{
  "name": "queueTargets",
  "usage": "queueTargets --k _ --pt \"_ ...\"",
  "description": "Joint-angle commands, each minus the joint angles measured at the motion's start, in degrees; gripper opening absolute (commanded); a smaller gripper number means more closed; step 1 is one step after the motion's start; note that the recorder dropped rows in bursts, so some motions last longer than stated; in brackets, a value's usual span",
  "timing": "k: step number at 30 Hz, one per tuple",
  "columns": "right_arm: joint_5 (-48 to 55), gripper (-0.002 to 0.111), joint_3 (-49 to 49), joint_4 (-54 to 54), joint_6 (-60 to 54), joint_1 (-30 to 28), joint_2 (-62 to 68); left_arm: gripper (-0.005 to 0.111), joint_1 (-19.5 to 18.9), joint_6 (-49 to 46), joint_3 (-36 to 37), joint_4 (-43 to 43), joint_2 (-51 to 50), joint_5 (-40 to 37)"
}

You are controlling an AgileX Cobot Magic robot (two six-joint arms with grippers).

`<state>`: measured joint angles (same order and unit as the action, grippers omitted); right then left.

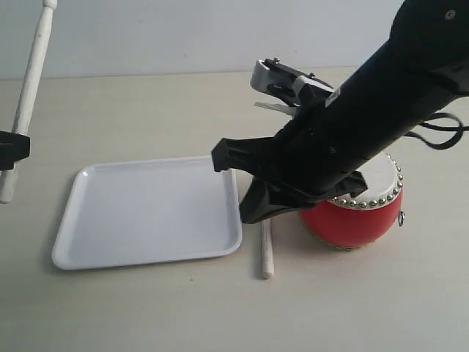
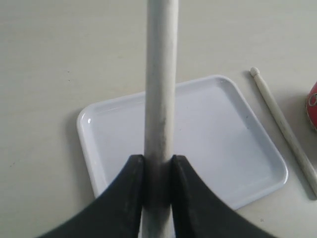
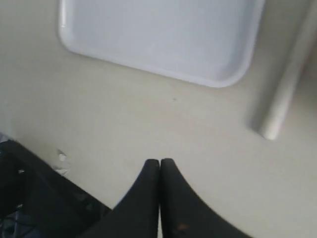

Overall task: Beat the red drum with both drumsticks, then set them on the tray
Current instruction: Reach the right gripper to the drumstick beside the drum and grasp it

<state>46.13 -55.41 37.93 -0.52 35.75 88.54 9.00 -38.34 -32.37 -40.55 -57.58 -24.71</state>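
Observation:
The red drum (image 1: 359,220) stands right of the white tray (image 1: 146,213), largely covered by my right arm; only its red edge (image 2: 313,104) shows in the left wrist view. My left gripper (image 1: 11,150) (image 2: 158,158), at the far left edge, is shut on one drumstick (image 1: 29,81) (image 2: 161,74), held nearly upright high to the left of the tray (image 2: 213,129). The other drumstick (image 1: 267,253) (image 2: 285,129) (image 3: 285,84) lies on the table between tray and drum. My right gripper (image 1: 245,216) (image 3: 159,161) is shut and empty, above that stick, near the tray's corner (image 3: 228,74).
The tray holds nothing. A black cable (image 1: 443,136) loops from my right arm at the right. A dark object (image 3: 34,198) with small white scraps (image 3: 62,158) beside it shows at the lower left of the right wrist view.

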Motion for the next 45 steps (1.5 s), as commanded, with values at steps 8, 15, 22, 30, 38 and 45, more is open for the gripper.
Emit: queueTargets --k 8,15,22,30,38,45 --pt "-6.3 0.0 -0.5 -20.8 15.7 5.9 7.3 0.0 0.4 -0.4 0.3 -2.0 0.3 0.5" --pt "-7.4 0.0 -0.5 -26.3 21.7 8.9 11.4 0.0 0.4 -0.4 0.3 -2.3 0.3 0.8" --pt "-6.8 0.004 -1.5 -25.6 23.2 8.9 16.0 0.0 0.4 -0.4 0.3 -2.0 0.3 0.5" --pt "-5.1 0.019 -7.9 -28.3 27.3 8.9 19.4 0.0 0.4 -0.4 0.3 -2.1 0.3 0.6" --pt "-2.0 0.029 -7.9 -32.3 32.0 8.9 19.4 0.0 2.0 -0.6 0.3 -1.8 0.3 0.6" --pt "-2.8 0.029 -7.9 -37.3 36.8 8.9 19.8 0.0 2.0 -0.6 0.3 -1.8 0.3 1.0"
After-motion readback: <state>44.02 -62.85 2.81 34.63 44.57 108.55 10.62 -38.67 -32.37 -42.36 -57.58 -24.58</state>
